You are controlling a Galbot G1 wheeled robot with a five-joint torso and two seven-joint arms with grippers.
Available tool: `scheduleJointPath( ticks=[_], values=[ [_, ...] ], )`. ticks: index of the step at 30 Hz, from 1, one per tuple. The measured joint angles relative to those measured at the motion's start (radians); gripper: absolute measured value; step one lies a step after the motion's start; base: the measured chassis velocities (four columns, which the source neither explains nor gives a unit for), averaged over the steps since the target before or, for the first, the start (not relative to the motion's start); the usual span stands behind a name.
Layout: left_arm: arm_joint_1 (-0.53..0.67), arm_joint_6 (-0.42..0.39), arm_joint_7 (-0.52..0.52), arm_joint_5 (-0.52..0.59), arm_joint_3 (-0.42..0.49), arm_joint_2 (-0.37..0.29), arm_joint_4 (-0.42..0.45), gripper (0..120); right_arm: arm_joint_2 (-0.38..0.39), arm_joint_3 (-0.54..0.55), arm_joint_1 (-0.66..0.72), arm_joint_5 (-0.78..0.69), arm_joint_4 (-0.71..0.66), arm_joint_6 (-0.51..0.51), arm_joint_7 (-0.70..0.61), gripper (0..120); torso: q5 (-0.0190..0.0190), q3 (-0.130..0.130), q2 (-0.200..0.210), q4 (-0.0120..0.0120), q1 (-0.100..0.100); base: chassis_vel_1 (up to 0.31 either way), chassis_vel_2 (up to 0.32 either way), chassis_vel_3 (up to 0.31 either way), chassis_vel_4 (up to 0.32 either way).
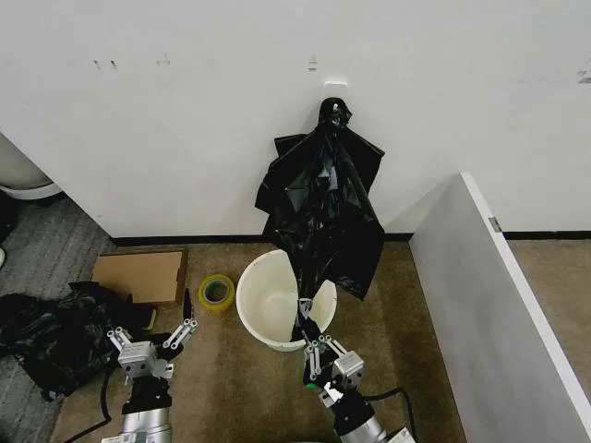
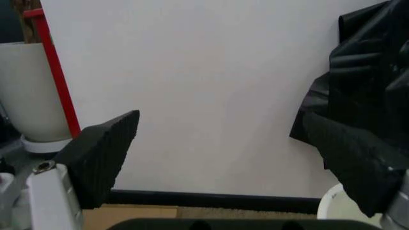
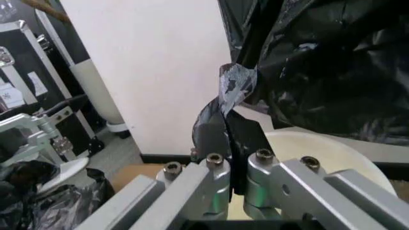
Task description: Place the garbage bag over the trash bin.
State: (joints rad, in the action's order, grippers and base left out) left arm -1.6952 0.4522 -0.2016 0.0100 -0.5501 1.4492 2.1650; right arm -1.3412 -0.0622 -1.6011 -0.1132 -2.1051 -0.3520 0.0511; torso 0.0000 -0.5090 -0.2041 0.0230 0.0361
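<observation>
1. Your trash bin (image 1: 268, 305) is standing upright on the floor below the wall hook (image 1: 334, 90), mouth open, and serving here as the landmark.
2. Your garbage bag (image 1: 323, 208) is hanging from that hook, draping down so its lower edge is overlapping the bin's far right rim.
3. Your right pincer (image 1: 314, 349) is sitting at the bin's near rim, fingers (image 3: 214, 136) pressing together on a twisted strip of the garbage bag.
4. Your left pincer (image 1: 185, 314) is hovering left of the bin, fingers (image 2: 105, 148) spread wide with nothing between them.
5. A yellow tape roll (image 1: 217, 292) is lying just left of the bin.
</observation>
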Motion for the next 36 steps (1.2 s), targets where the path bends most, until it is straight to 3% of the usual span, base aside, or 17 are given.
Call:
scheduleJointPath(
  ticks=[36],
  values=[
    [0.001,0.002,0.001,-0.002,0.005,-0.001,-0.007,100,0.022,0.030,-0.051,0.067,0.012,-0.078,0.015,0,-0.0005,0.000,0.000,-0.0002,0.000,0.000,0.000,0.000,0.000]
  ],
)
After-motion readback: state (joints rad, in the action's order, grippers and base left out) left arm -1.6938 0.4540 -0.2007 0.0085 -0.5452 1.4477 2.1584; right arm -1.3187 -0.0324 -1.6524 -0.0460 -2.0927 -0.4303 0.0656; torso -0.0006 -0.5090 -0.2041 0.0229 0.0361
